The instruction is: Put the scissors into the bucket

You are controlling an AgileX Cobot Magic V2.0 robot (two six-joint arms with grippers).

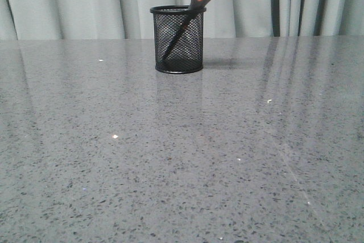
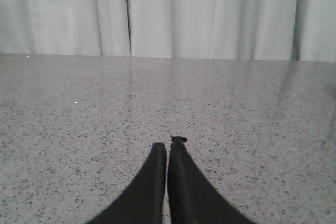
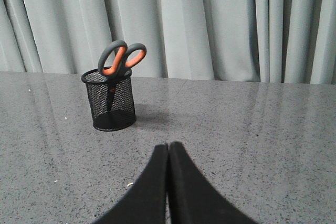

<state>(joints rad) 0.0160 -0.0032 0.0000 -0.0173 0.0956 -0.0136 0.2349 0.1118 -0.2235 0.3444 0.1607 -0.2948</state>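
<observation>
Scissors (image 1: 196,5): standing blades-down inside the bucket (image 1: 179,41) on the desk (image 1: 182,157) — handles lean over the rim.
My tools: left tool (image 2: 167,153) and right tool (image 3: 168,150) both pressed together, empty, well apart from the bucket.
Progress: I judge the task done — nothing left.

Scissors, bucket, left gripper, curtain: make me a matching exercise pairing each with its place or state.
Column one:
1. scissors
2. bucket
3. left gripper
4. curtain

Column two:
A. hangs behind the table
B. shut on nothing, over bare tabletop
C. stands upright on the table
D. blades down in the mesh, handles above the rim

Pairs: 1-D, 2-C, 3-B, 4-A
</observation>
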